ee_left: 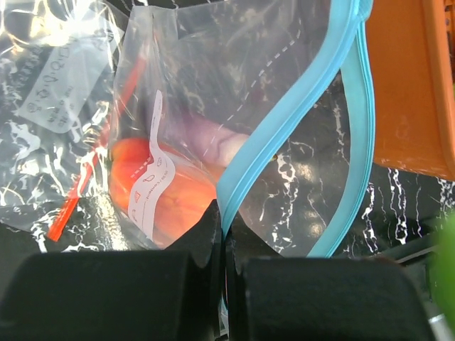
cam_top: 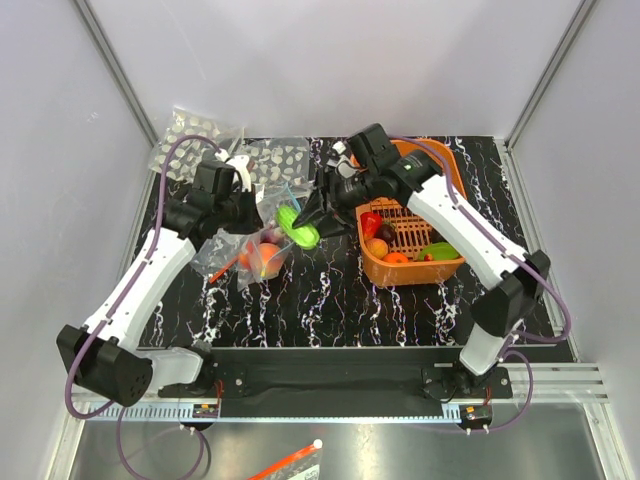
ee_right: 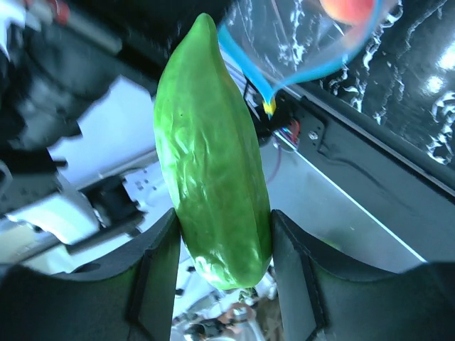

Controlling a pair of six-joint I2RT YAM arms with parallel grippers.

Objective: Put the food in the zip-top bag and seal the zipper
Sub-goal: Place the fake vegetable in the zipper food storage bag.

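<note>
Zip-top bag: the zip-top bag (ee_left: 213,64) lay left of the desk's middle, its mouth lifted toward the orange basket, clear film slack and creased.
Zipper: the teal zipper (ee_left: 270,131) stood unsealed, its two strips bowed apart into a narrow, leaf-shaped opening.
Food inside: a peach-orange piece (ee_left: 170,192) and a purple piece (ee_left: 213,135) sat in the bag's bottom.
Left end effector: the left end effector (ee_left: 224,241) was pinched tight on the zipper strip partway along the mouth, holding that edge up.
Food in hand: a long green toy vegetable (ee_right: 213,156) hung just beside the mouth, not yet in.
Right end effector: the right end effector (ee_right: 224,220) was clamped across the vegetable's thick end, with the pointed end leading.
Food left: red, dark and orange pieces and a green one remained in the orange basket (cam_top: 415,275), right of the bag.
Nearby: a clear bag with a red strip (ee_left: 85,185) lay against the zip-top bag; white-dotted packets (cam_top: 190,135) lay at the desk's (cam_top: 330,300) far left.
Risk, as I judged it: held by one edge only, the mouth looked narrow for so long a piece; the tip could catch the teal rim and fold it shut or drag the film from the pinch.
Second risk: gripped at one end, the glossy vegetable could swivel and drop outside the bag.
</note>
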